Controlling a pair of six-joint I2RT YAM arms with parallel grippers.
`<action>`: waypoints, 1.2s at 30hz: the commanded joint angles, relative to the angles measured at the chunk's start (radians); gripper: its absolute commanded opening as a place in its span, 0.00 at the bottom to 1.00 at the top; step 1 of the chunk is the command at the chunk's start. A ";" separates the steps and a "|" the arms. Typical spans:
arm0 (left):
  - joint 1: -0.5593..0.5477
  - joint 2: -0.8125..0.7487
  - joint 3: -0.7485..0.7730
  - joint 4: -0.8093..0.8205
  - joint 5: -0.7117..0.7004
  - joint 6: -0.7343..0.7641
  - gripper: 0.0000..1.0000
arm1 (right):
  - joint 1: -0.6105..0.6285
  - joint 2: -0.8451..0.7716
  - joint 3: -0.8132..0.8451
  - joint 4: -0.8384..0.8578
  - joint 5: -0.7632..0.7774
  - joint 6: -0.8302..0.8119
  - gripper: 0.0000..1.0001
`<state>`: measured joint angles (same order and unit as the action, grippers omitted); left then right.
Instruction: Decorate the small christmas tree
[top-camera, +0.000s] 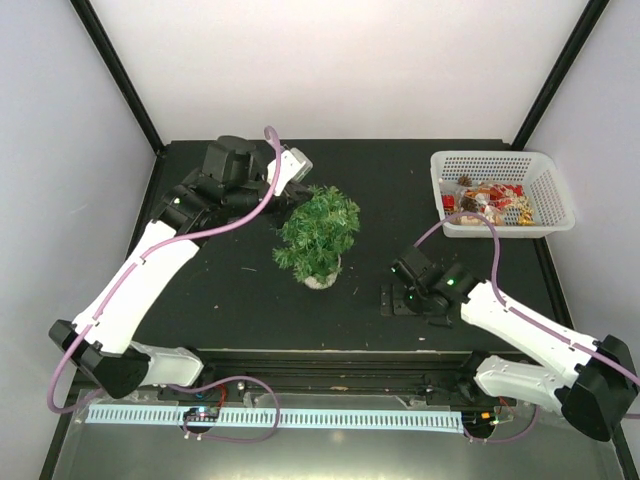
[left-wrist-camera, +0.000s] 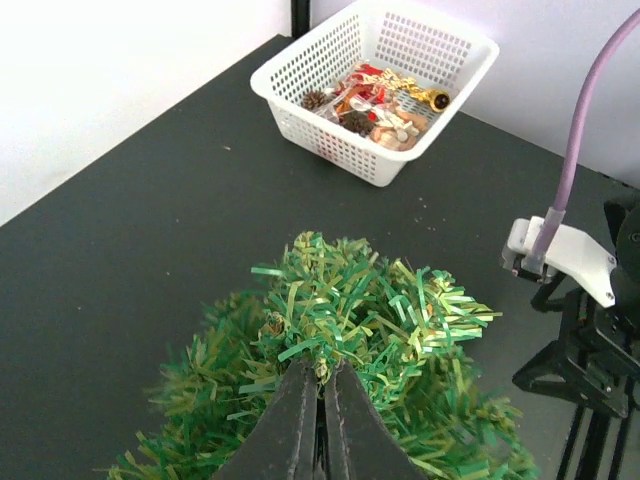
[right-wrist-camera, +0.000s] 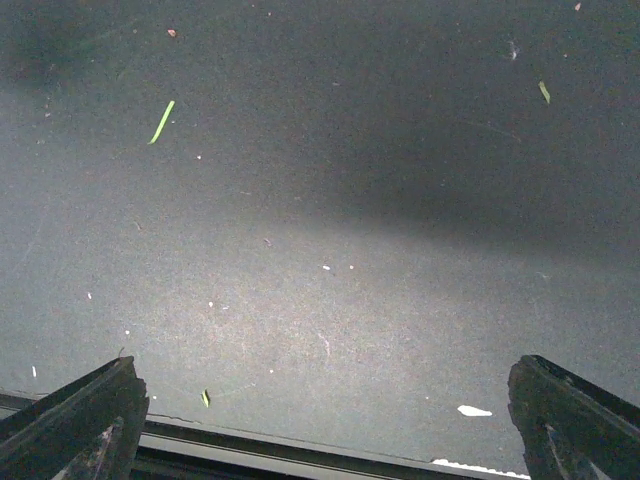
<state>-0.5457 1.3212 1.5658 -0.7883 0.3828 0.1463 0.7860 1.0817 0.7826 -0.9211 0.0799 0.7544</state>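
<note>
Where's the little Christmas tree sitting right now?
From above, the tree stands near the table's middle, slightly left; the left arm's shut jaws poke into its foliage, and the basket sits at the far right corner.

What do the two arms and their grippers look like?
Both the left arm and the right arm have white shells with black joints. A pale purple cable runs along each, and a small green light glows on the right one. The left gripper and right gripper have dark, tapering fingers.

White arms (top-camera: 140, 285); black joints (top-camera: 230, 160); cables (left-wrist-camera: 573, 130) seemingly purple.
</note>
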 joint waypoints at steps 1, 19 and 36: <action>-0.015 -0.058 -0.029 0.060 -0.012 -0.006 0.02 | 0.007 -0.027 -0.008 -0.016 0.016 0.014 0.99; -0.023 -0.163 -0.254 0.091 -0.061 -0.008 0.02 | 0.007 -0.011 -0.030 0.008 0.003 0.015 0.99; -0.023 -0.164 -0.237 0.100 -0.176 0.002 0.47 | 0.008 0.016 0.031 -0.005 0.023 0.000 0.99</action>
<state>-0.5644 1.1641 1.2980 -0.7082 0.2550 0.1471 0.7856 1.1019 0.7753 -0.9234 0.0784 0.7609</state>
